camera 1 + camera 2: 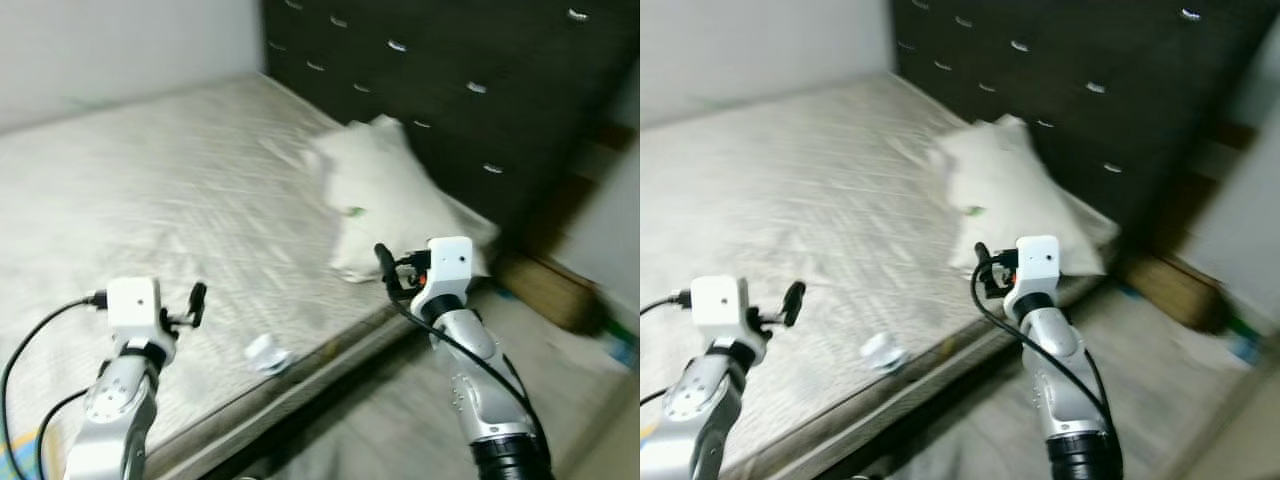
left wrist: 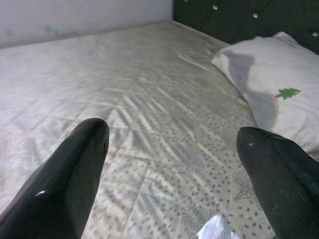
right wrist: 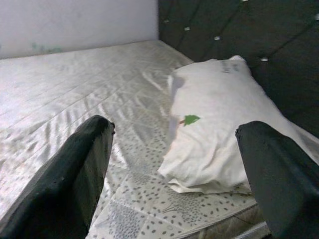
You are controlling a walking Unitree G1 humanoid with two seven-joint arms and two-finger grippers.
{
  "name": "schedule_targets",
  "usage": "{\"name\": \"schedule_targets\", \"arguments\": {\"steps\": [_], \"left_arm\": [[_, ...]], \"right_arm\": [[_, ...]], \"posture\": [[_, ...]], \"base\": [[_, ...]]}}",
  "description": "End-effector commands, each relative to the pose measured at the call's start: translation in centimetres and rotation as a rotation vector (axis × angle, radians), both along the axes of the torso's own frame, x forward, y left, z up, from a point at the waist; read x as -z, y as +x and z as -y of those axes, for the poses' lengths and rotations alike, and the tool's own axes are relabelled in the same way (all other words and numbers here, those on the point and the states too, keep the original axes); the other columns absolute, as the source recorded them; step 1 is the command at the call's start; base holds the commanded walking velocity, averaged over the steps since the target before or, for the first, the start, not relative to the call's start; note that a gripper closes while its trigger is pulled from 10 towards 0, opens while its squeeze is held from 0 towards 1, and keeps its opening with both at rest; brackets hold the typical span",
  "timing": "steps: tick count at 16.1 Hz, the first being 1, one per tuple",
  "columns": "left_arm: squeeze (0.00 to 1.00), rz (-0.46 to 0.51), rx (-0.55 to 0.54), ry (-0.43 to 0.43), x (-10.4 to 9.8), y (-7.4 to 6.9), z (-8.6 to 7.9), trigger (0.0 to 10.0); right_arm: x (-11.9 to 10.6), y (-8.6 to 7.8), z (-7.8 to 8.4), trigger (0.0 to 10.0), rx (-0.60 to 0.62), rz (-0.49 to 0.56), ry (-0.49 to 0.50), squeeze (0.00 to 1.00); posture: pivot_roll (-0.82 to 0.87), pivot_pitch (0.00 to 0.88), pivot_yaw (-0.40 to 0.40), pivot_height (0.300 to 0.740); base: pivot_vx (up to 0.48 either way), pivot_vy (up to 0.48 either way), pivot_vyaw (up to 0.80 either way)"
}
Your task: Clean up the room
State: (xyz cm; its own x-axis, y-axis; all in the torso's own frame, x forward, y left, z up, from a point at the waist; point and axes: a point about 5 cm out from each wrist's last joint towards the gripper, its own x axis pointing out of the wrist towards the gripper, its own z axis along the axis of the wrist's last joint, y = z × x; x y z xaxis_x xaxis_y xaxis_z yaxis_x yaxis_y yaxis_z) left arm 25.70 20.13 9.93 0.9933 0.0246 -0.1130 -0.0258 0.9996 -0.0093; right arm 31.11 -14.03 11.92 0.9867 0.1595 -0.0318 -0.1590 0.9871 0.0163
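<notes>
Both the left gripper (image 2: 172, 174) and the right gripper (image 3: 174, 174) were held wide apart and empty above the pale patterned mattress (image 1: 150, 190). A small crumpled white scrap (image 1: 267, 354) lay near the mattress's front edge, between the two arms. A white pillow with a little green tree print (image 3: 219, 124) rested against the dark tufted headboard (image 1: 450, 80), just beyond the right gripper.
</notes>
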Motion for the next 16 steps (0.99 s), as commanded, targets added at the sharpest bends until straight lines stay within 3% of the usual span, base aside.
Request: {"name": "schedule_targets", "arguments": {"steps": [1,16], "left_arm": [[0.00,-0.009,0.003,0.009,0.18,-0.18,0.14,10.0],[0.00,0.001,0.035,-0.038,0.02,-0.02,0.39,10.0]], "right_arm": [[0.10,0.07,0.43,10.0,0.012,-0.006,0.001,0.00],[-0.01,0.33,0.27,10.0,0.017,0.006,0.032,0.00]], "posture": [[0.04,0.060,-0.055,0.740],[0.04,0.067,-0.054,0.740]], "base": [[0.000,0.000,0.80],[0.000,0.000,0.75]]}}
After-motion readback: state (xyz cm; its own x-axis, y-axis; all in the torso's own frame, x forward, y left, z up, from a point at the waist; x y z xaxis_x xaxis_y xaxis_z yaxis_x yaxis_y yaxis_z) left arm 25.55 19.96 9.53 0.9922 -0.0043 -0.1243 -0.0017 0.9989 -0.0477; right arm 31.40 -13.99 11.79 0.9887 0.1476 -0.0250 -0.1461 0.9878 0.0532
